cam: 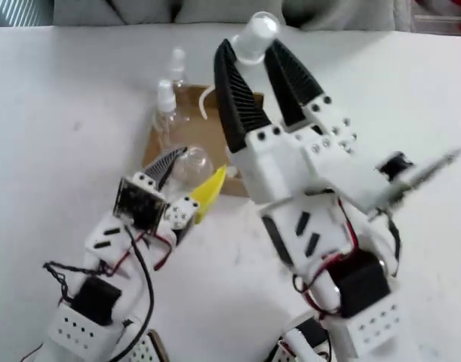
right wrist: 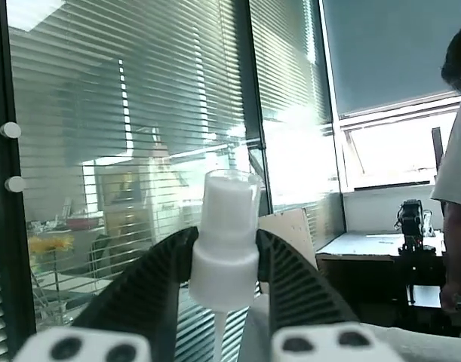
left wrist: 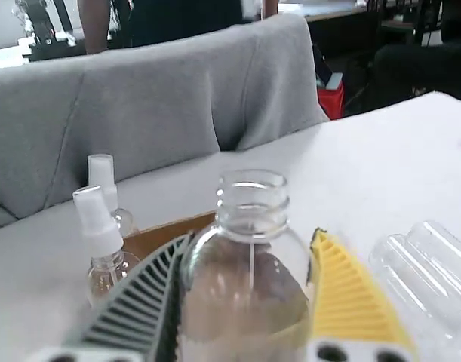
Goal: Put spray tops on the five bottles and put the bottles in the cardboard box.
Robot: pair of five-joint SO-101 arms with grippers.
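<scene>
**Open bottle, spray top held apart**

The left end effector [cam: 191,172] pinches a clear, round-shouldered bottle [left wrist: 251,219] with a bare threaded neck at the cardboard box [cam: 207,128]. The right end effector [cam: 252,47], high over the counter [cam: 79,90], pinches a white spray top [right wrist: 226,226] with a thin tube hanging below.
</scene>
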